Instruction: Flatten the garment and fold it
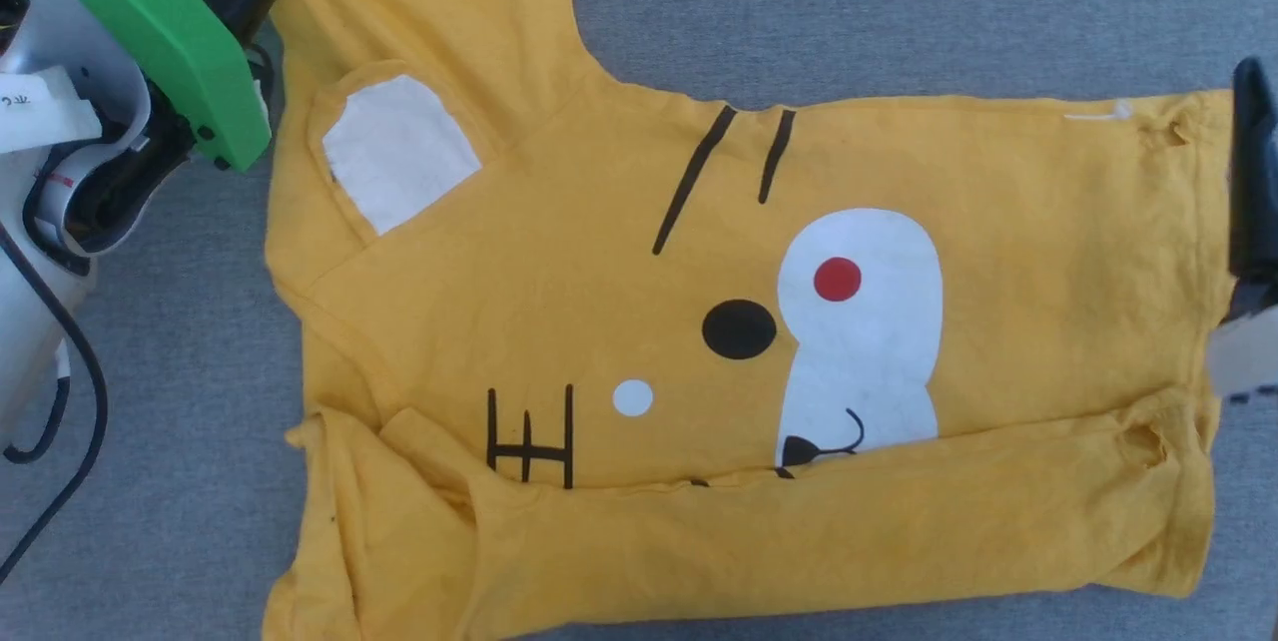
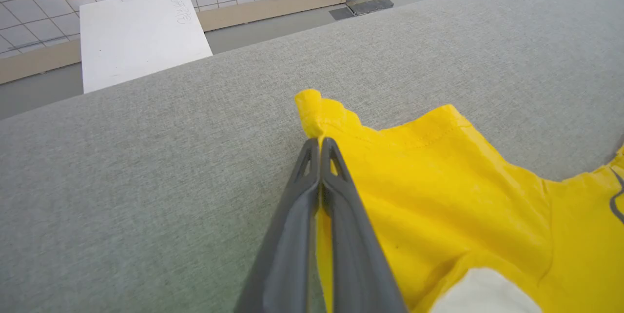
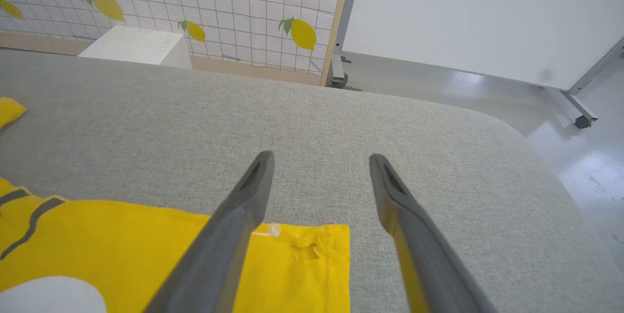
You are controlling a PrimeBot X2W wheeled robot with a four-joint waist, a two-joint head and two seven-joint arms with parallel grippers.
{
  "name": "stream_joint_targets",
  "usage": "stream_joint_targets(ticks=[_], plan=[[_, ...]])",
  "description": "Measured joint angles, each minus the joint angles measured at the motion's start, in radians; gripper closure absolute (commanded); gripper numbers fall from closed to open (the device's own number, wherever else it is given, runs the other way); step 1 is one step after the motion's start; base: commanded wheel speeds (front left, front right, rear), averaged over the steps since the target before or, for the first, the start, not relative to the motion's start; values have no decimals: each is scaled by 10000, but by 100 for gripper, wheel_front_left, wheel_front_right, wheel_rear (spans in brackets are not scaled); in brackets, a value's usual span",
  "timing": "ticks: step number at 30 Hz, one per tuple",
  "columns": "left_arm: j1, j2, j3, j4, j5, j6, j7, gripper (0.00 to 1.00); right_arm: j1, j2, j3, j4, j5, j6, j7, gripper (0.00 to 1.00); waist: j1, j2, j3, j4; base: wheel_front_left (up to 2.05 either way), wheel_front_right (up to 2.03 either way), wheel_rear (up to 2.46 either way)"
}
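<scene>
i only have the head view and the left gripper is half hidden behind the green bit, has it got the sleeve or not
Observer: Yes. The left wrist view shows the left gripper shut on the sleeve corner of the yellow T-shirt, with cloth bunched just past its tips.
Operator: and the right one, i just see a dark sliver at the edge
Observer: The right gripper is open, fingers spread above the hem corner, gripping nothing.
Operator: any room beyond that corner
Observer: Yes. The grey padded surface extends past the hem to a rounded edge.
</scene>
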Motion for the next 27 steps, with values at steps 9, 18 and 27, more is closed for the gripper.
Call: stream_joint_targets(ticks=[9, 18, 27], plan=[[-235, -42, -180, 27, -56, 0, -211, 100, -624, -474, -836, 1626, 564, 0, 1747, 0, 0, 0, 321, 328, 0, 0, 0], [-439, -40, -341, 77, -104, -2, -293, 100, -656, -301, -836, 2196, 918, 0, 1973, 53, 0, 0, 600, 466, 0, 0, 0], [-586, 44, -418, 67, -305, -2, -713, 100, -1303, -504, -690, 2742, 997, 2, 1858, 100, 0, 0, 667, 441, 0, 0, 0]])
